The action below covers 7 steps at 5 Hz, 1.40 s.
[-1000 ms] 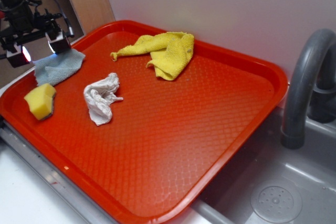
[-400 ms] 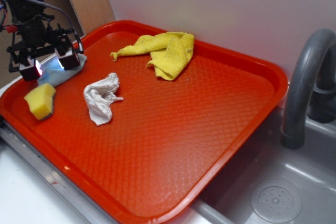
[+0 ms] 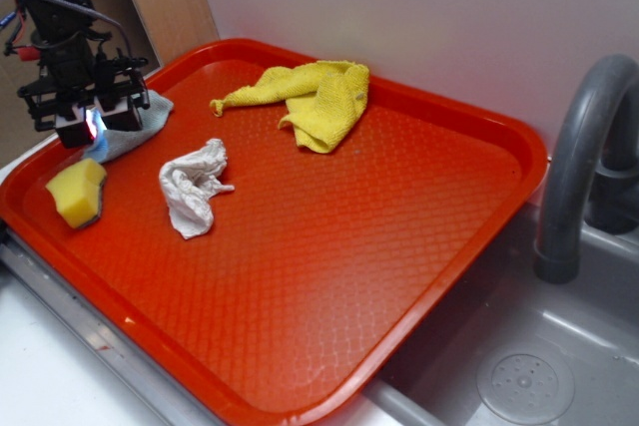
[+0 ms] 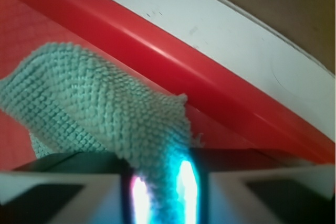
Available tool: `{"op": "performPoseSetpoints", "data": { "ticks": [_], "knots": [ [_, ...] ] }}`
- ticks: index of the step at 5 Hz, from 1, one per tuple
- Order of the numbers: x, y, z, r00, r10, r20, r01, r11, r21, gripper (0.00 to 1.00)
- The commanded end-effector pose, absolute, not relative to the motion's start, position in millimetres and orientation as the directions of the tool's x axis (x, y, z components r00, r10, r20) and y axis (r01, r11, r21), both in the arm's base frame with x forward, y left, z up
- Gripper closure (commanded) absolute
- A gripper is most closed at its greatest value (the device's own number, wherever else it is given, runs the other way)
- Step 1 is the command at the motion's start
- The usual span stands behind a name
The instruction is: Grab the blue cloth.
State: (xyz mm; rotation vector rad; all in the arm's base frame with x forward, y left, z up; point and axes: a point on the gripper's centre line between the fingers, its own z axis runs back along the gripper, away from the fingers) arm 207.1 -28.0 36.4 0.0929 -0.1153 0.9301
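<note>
Sitting at the far left corner of the red tray (image 3: 449,207), the blue cloth (image 3: 135,127) is lying half hidden under the end effector (image 3: 95,125), which in the exterior view is standing down over it with its fingers drawn close together. A yellow sponge (image 3: 77,192) is resting just beside the cloth toward the near edge, a crumpled white rag (image 3: 193,187) is lying near it toward the middle, and a larger yellow cloth (image 3: 310,99) is sprawling well apart along the back rim. In the wrist view, the blue cloth (image 4: 110,114) is bunching into a raised fold that is running down between the two fingers (image 4: 68,192), which are nearly closed and seem to be pinching that ridge against the lit inner faces. The fabric is looking soft, fuzzy and light, so it should be crumpling readily rather than slipping; a gathered ridge like this one is probably the best place to hold, since a flat edge would be giving little to bite on.
</note>
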Motion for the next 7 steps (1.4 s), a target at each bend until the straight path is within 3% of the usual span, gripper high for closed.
{"op": "performPoseSetpoints", "data": {
  "ticks": [1, 2, 3, 4, 5, 6, 7],
  "knots": [
    [222.3, -38.5, 66.4, 0.679, 0.690, 0.252, -0.729, 0.675, 0.115, 1.00],
    [227.4, -55.8, 114.4, 0.796, 0.508, 0.330, -0.548, 0.836, 0.034, 1.00],
    [220.1, -74.4, 151.3, 0.867, 0.343, 0.362, -0.310, 0.939, -0.146, 1.00],
    [207.9, -93.0, 175.7, 0.910, 0.143, 0.389, -0.059, 0.974, -0.220, 1.00],
    [193.2, -106.7, 196.1, 0.904, -0.080, 0.421, 0.191, 0.955, -0.227, 1.00],
    [181.7, -118.3, 207.6, 0.876, -0.175, 0.450, 0.309, 0.919, -0.244, 1.00],
    [180.8, -117.8, 207.6, 0.893, -0.127, 0.432, 0.243, 0.943, -0.226, 1.00]
  ]
}}
